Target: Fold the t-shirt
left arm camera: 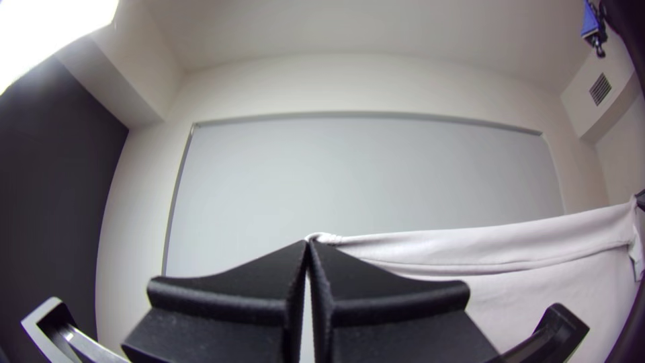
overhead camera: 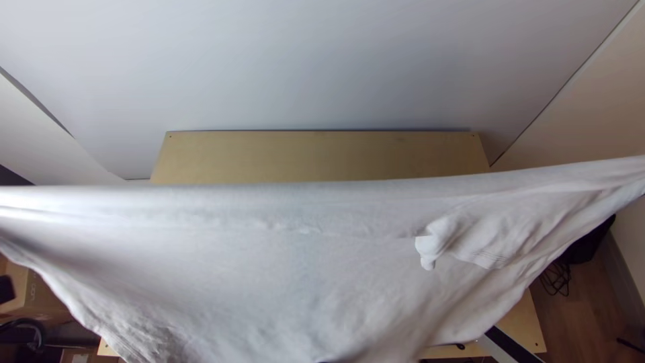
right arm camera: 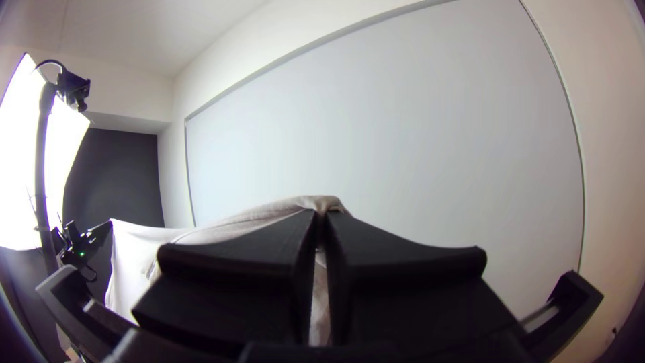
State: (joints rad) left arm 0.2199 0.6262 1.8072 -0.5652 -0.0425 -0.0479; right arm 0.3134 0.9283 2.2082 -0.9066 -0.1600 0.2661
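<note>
Wall (left arm camera: pixel 349 84) behind; both end effectors (left arm camera: pixel 308 245) seemingly raised, pinching t-shirt (overhead camera: pixel 269 269).

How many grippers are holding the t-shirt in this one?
2. The left gripper pinches one end of the t-shirt's raised upper edge, and the right gripper pinches the other end, with the cloth hanging stretched between them.

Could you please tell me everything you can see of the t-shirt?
The t-shirt is pale, near white, and looks like soft, thin fabric. It hangs stretched above the wooden table, its upper edge pulled nearly straight, the lower part sagging with wrinkles. A bunched piece, perhaps a sleeve, lies against its front. The left gripper and right gripper each pinch it at the upper edge.
</note>
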